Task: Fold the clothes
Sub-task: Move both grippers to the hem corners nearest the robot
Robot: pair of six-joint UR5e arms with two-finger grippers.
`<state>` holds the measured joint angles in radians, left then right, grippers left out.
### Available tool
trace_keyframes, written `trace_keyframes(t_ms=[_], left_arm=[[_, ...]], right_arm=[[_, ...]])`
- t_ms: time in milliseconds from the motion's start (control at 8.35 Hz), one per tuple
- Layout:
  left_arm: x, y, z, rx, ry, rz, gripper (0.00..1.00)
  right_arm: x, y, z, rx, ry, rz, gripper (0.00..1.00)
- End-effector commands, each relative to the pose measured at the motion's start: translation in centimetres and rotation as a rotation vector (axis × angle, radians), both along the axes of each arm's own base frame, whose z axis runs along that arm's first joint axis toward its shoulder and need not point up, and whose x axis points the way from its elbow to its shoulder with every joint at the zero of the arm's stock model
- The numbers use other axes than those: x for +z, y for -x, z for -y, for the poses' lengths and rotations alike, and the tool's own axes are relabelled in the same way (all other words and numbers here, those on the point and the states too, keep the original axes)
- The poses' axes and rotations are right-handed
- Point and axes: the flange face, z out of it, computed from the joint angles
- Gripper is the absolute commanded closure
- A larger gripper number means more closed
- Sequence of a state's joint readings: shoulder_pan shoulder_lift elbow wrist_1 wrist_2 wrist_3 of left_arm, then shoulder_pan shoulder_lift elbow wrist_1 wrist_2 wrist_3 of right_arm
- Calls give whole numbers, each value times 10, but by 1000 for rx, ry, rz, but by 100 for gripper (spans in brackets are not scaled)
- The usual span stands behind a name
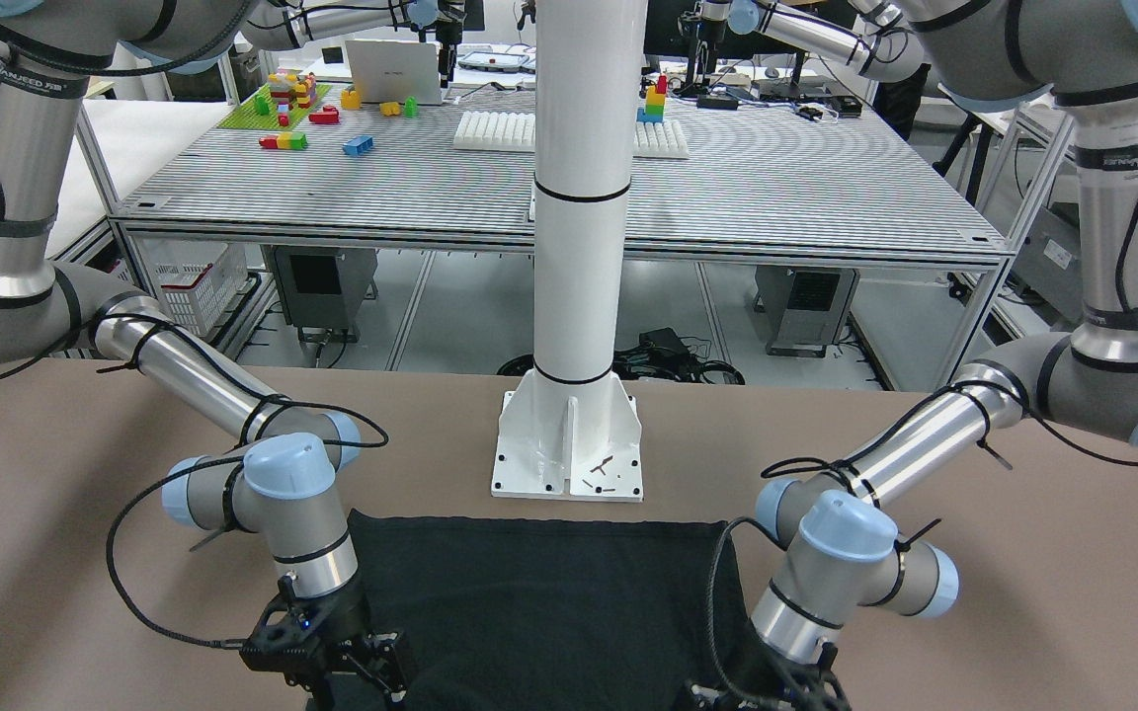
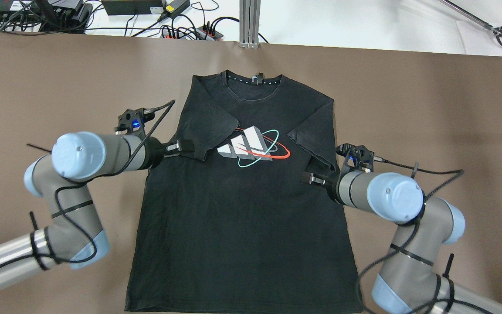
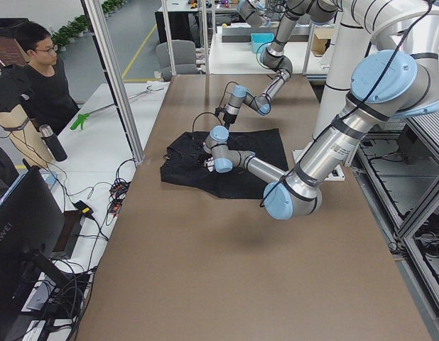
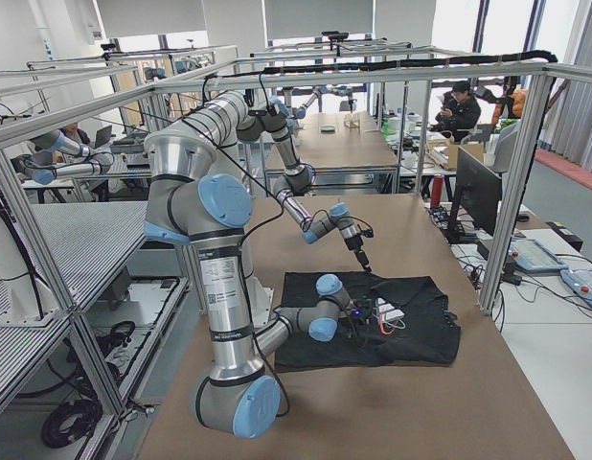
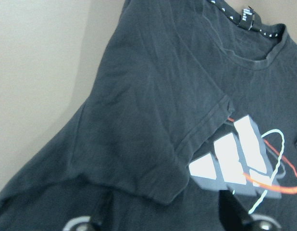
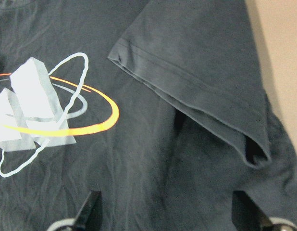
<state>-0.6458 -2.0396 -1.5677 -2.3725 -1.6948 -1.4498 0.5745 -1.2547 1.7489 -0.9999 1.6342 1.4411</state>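
Starting at the robot's edge of the brown desk (image 2: 408,109): the clothes (image 2: 242,226), one black tee of soft matte fabric, lies flat and front-up, its straight hem nearest and faint creases running up the body. Next up, both arms meet it at chest height. The left hand (image 2: 186,149) sits low at the shirt's left side, right by the tip of the folded-in left sleeve (image 2: 207,126), fingers spread wide with nothing between them. The right hand (image 2: 311,178) is at the opposite side, just below the folded-in right sleeve (image 2: 316,135), fingers likewise parted and gripping nothing. Between the two hands sits the chest print (image 2: 251,146): white blocks ringed in teal and red. Both sleeves show double-stitched hems. Farthest out is the round collar (image 2: 240,77), small white marks dotting its inner band.
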Motion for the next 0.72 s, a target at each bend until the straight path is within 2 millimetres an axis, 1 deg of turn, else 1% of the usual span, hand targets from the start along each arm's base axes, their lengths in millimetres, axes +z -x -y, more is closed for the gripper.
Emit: trace_keyframes(t_ms=[0,120,240,359,479,599], left_arm=[[28,33,-89,-2,44,-34,6],[32,39,-112,-1,41,-34,6],[40,48,-134,-1,42,-26,6],[45,53,-145,-8,37,-15,6],[47,53,-149,-13,35,-10,6],[46,52,-151,-9,33,-11,6]], right_arm=[[-10,-23,-90,109,137,-52,8],[-7,-27,-123,132,197,-47,17],[8,-34,-165,125,236,-55,26],[26,-51,-199,107,250,-90,31],[42,-53,-219,97,282,-115,34],[43,-48,-229,77,290,-120,37]])
